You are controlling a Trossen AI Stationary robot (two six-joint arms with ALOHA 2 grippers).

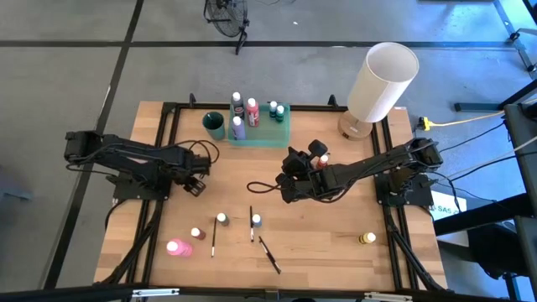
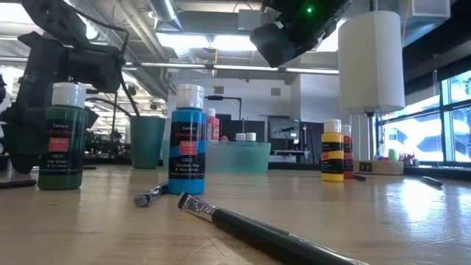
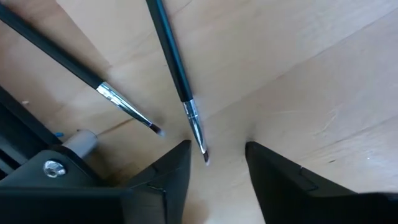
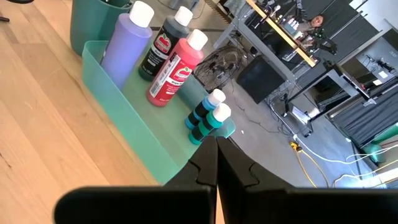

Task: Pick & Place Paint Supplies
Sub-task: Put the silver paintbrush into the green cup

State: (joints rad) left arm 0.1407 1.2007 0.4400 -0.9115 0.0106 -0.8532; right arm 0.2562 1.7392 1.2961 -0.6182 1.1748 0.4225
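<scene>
In the left wrist view two thin dark paintbrushes (image 3: 171, 56) (image 3: 68, 59) lie flat on the wooden table. My left gripper (image 3: 217, 149) points down over them, open. Its fingers stand on either side of the bristle tip (image 3: 200, 146) of one brush and do not touch it. In the high view this gripper (image 1: 195, 183) is at the table's left, and it hides those brushes. My right gripper (image 4: 216, 162) hangs shut and empty near the green tray (image 4: 134, 130), which holds purple (image 4: 124, 46), red (image 4: 174, 68) and teal (image 4: 208, 118) bottles.
Pink (image 1: 178, 247), green (image 1: 221, 220), blue (image 1: 256, 221) and yellow (image 1: 367, 239) bottles stand toward the near edge, with loose brushes (image 1: 270, 255) (image 1: 214, 241) among them. A red bottle (image 1: 322, 159) stands by my right arm. A green cup (image 1: 215, 124) and a white lamp (image 1: 382, 84) stand at the far side.
</scene>
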